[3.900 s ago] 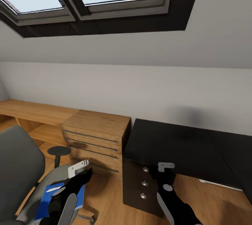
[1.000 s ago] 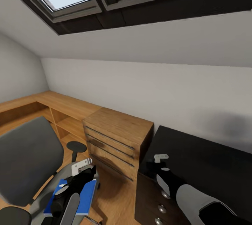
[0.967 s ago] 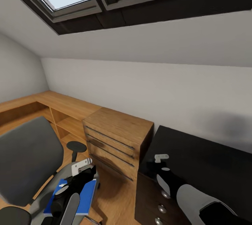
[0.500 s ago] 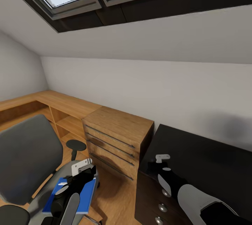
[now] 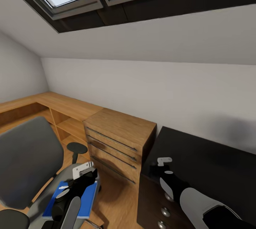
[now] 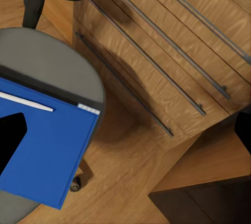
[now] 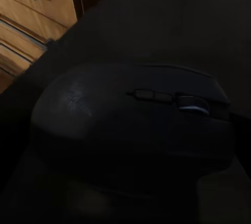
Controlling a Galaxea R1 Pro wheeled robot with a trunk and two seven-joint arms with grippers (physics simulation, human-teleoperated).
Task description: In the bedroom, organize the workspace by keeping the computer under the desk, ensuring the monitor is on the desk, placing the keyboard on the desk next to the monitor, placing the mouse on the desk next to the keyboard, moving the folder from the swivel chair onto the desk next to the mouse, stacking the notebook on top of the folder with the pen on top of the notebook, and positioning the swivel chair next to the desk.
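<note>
a dark mouse [image 7: 130, 130] is seen close up, resting on the black counter [image 7: 172, 20]; wooden drawers [image 7: 31, 10] are seen beyond.

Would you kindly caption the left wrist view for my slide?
Blue folder with a pen on the grey chair beside a wooden dresser.

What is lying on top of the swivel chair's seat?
A blue folder lies flat on the swivel chair seat, with a pale pen on its blue surface near the dark strip along its far edge. The left pincer covers part of the folder.
</note>
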